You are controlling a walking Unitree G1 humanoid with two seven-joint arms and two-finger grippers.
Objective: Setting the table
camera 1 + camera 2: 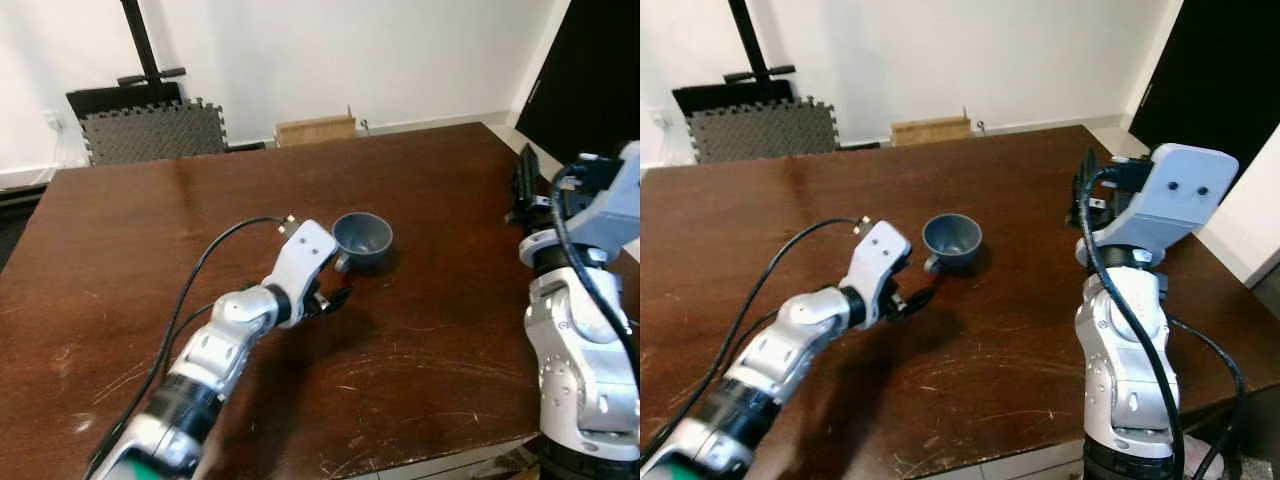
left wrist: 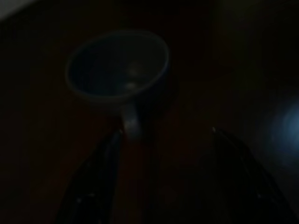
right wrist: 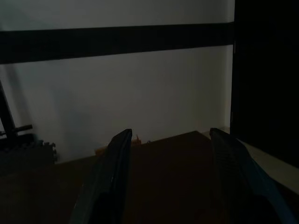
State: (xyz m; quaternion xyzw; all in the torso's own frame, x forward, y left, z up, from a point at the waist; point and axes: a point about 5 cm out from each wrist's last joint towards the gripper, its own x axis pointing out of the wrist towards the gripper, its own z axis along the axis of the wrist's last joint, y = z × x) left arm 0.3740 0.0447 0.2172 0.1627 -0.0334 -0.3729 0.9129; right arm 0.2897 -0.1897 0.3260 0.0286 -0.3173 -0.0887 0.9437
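Blue-grey cup [image 1: 362,240] upright on bench [image 1: 430,180]. My left gripper [image 1: 335,282] spread wide just beside its handle, not gripping. My right gripper [image 3: 169,179] raised, fingers apart, empty.

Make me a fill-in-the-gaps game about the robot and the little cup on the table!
1. The small grey-blue cup with a stubby handle stands on a dark brown wooden ____.
2. The cup's handle points toward the robot's ____ gripper.
3. In the left wrist view, that gripper's two black fingers are ____, with the handle just beyond their tips.
4. The right gripper is raised beside the table's right edge, holding ____.

Missing words: table; left; open; nothing
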